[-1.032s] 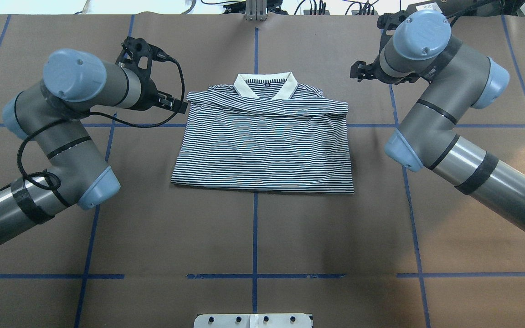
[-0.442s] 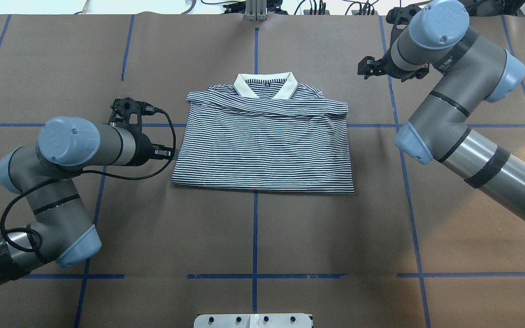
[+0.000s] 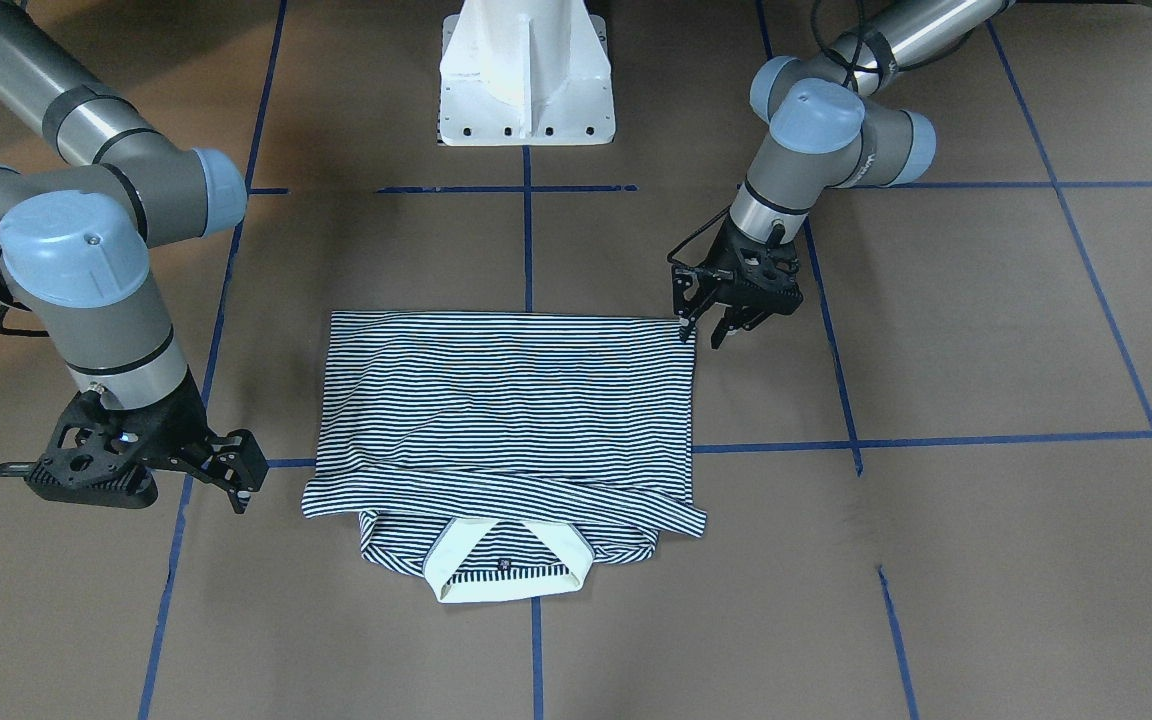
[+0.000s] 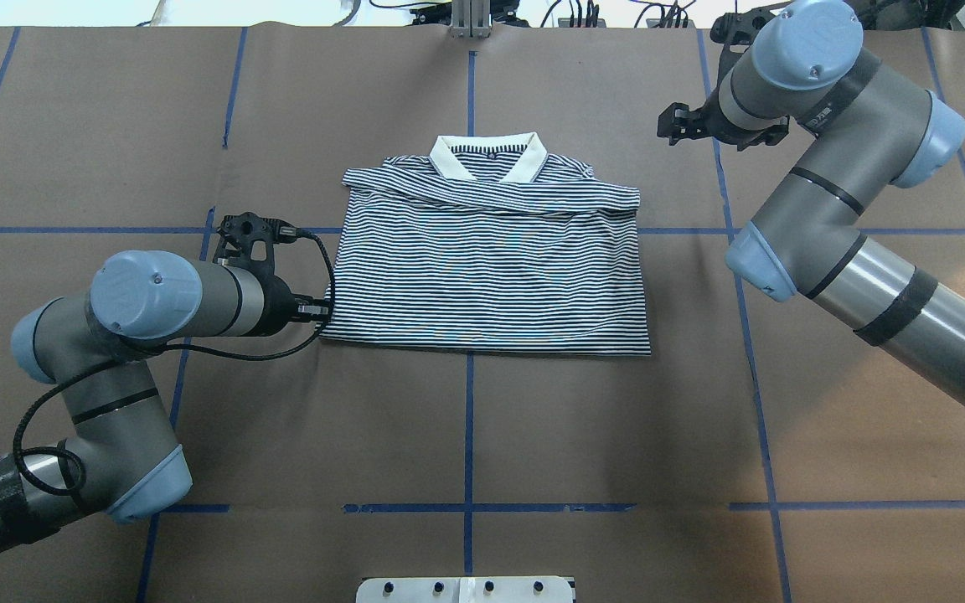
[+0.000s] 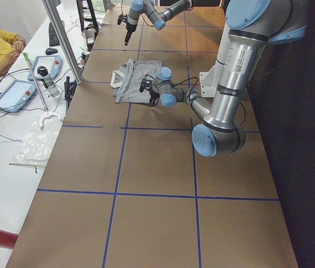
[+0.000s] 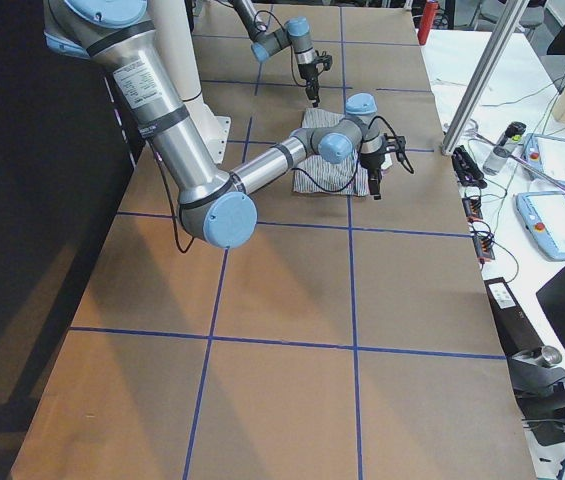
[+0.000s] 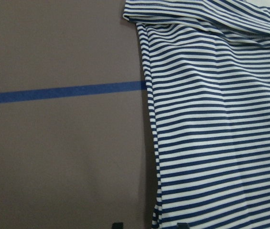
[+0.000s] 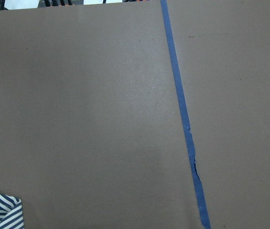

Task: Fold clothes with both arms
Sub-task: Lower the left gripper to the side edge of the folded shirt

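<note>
Navy-and-white striped polo shirt (image 4: 482,268): folded, flat on brown paper (image 4: 281,402) at mid-table, white collar (image 4: 447,159) far. Left gripper (image 3: 700,338): jaws apart, straddling shirt's near left corner. Right gripper (image 4: 673,127): beyond far right corner, not touching; fully open.

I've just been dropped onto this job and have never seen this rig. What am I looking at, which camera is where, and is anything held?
The robot has a left arm and a right arm at a table covered in brown paper with blue tape lines. One camera looks down from behind the robot; one faces it across the table, so sides swap; two look along the table from its ends; one rides on each wrist. A folded striped polo shirt lies flat, collar away from the robot. The left tool is open at the shirt's near corner, straddling its side edge. The right tool is off the shirt, beside its collar end. Nothing is held.
</note>
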{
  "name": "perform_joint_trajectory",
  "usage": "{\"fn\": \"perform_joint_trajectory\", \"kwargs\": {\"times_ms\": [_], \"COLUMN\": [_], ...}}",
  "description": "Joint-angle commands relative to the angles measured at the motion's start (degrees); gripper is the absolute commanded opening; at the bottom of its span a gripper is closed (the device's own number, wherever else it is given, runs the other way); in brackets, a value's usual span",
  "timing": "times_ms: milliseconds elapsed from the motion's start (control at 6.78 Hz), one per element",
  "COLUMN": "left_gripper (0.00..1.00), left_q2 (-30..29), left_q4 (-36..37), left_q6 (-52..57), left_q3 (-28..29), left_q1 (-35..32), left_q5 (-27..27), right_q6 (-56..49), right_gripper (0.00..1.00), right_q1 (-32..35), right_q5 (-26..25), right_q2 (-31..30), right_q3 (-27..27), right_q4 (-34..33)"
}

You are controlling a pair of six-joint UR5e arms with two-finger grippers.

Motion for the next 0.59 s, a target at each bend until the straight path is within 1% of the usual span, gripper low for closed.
{"fn": "perform_joint_trajectory", "kwargs": {"times_ms": [0,147,295,442], "left_gripper": [0.48,0.46,0.41,0.17], "left_q2": [0.02,0.02,0.02,0.02], "left_q4": [0.00,0.00,0.09,0.09], "left_q6": [-0.45,-0.36,-0.28,-0.01], "left_q3": [-0.07,-0.07,-0.07,0.02], "left_q1": [1.17,1.52,1.70,1.88], "left_q5": [0.03,0.03,0.03,0.03], "right_q6": [0.03,0.03,0.03,0.03], "right_gripper": [1.00,1.00,1.00,1.00], "right_q1": [0.00,0.00,0.00,0.00], "right_q5": [0.00,0.00,0.00,0.00], "right_q2": [-0.07,-0.07,-0.07,-0.07], "right_q3": [0.00,0.00,0.00,0.00], "right_q4": [0.02,0.02,0.02,0.02]}}
